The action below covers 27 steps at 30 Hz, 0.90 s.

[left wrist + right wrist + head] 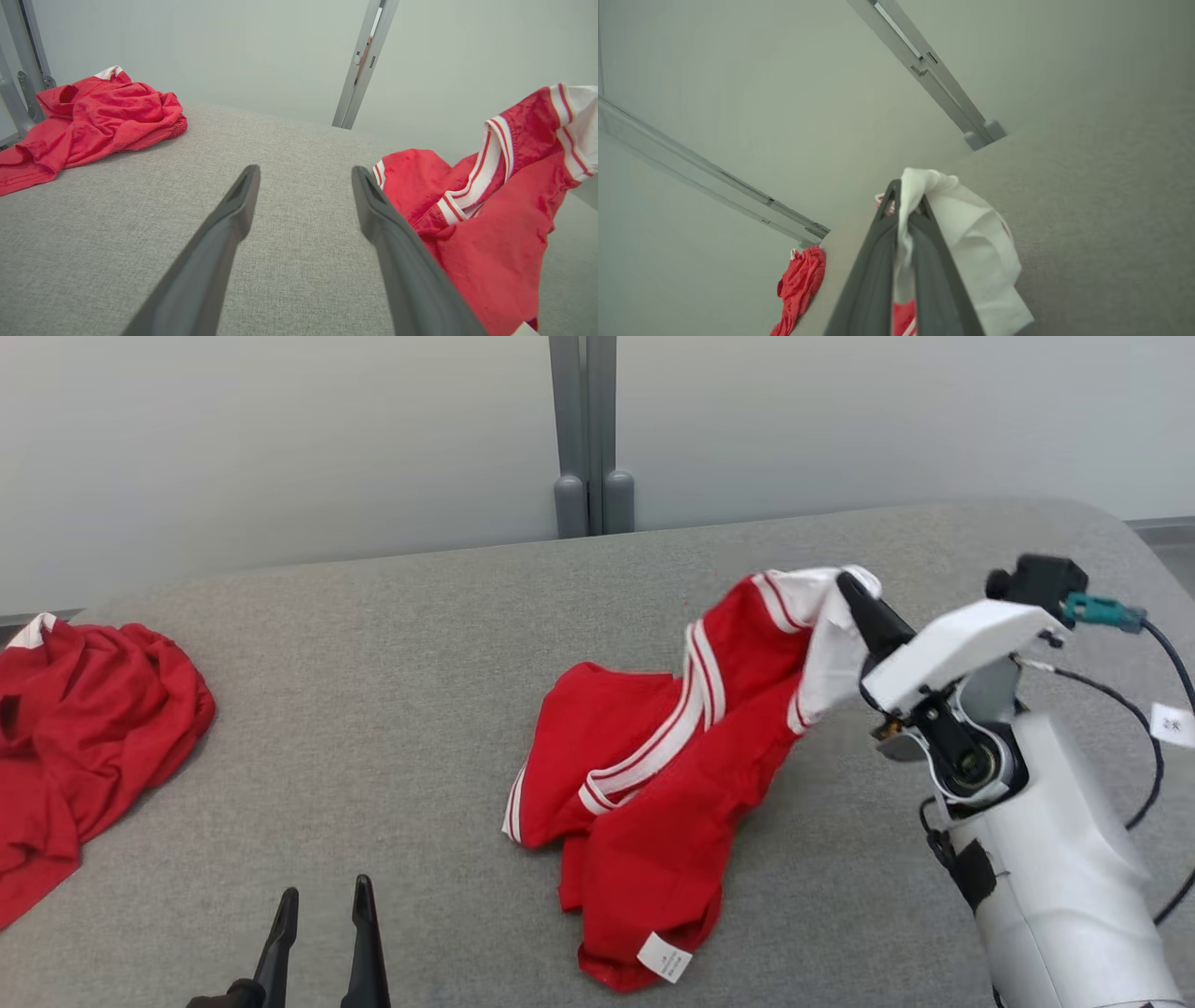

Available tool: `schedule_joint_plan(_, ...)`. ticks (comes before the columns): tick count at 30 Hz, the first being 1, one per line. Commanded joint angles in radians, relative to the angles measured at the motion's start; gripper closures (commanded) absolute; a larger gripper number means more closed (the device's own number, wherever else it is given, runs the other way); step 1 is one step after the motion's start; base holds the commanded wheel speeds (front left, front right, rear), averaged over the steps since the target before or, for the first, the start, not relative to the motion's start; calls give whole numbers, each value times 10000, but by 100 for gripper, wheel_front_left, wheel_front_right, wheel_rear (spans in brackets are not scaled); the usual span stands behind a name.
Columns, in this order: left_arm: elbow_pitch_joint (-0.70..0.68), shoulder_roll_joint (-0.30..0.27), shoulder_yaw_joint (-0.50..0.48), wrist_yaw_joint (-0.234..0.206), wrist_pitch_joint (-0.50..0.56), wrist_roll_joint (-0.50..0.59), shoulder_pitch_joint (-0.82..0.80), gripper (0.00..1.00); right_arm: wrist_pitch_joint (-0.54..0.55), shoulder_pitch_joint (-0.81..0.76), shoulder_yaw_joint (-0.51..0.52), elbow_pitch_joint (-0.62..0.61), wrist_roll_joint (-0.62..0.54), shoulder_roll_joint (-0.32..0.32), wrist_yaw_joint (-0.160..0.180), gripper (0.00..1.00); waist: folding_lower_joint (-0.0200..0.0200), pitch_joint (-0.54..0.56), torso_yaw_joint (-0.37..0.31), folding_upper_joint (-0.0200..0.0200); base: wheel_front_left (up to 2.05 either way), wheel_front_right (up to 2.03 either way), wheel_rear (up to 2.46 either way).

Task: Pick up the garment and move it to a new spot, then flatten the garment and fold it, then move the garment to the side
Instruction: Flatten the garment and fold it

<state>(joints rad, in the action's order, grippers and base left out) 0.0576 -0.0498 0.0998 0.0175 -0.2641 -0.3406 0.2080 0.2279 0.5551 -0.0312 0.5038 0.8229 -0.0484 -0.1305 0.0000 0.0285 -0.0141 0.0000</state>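
The right pincer (851,586) grips the red striped shirt (644,775) by its white edge, that end raised above the desk (373,691); the left pincer (322,896) is released.

The dark-fingered right gripper (850,586) is borne on a white forearm (1064,859) at four o'clock. A teal connector (1102,609), black cable (1159,761) and white tag (1173,723) are fitted at three o'clock.
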Motion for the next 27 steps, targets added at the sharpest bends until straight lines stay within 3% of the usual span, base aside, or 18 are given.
schedule_joint_plan(1, 12, -13, -9, 64, -5, 117, 31, 0, -98, -177, 379, 470, -308, -30, -5, 100, 0, -105, -137, 0, 0, 0, 0)
schedule_joint_plan(11, 223, -14, 42, 272, -5, 231, -295, 0, -1534, -117, 3293, 4221, -2516, -27, -4, 100, 0, -313, -396, 0, 0, 0, 0)
schedule_joint_plan(18, 340, -14, 7, 376, -5, 333, -297, 0, -2521, 331, 3821, 5696, -3299, -34, -2, 100, 0, -355, -453, 0, 0, 0, 0)
schedule_joint_plan(19, 351, -14, -14, 398, -5, 343, -298, 0, -2664, 380, 3853, 5849, -3426, -36, -2, 88, 0, -354, -456, 0, 0, 0, 0)
schedule_joint_plan(20, 355, -14, -27, 412, -5, 350, -297, 0, -2796, 426, 3850, 5943, -3587, -36, -2, 70, 0, -353, -459, 0, 0, 0, 0)
schedule_joint_plan(21, 360, -14, -44, 424, -5, 359, -292, 0, -2979, 489, 3796, 6013, -3796, -37, -2, 30, 0, -350, -464, 0, 0, 0, 0)
schedule_joint_plan(22, 360, -14, -62, 432, -5, 366, -283, 0, -3143, 506, 3705, 6041, -4007, -39, -2, 0, 0, -346, -472, 0, 0, 0, 0)
schedule_joint_plan(27, 337, -14, -119, 405, -5, 361, -158, 0, -4058, 128, 3041, 5952, -5482, -394, -2, 0, 0, -312, -538, 0, 0, 0, 0)
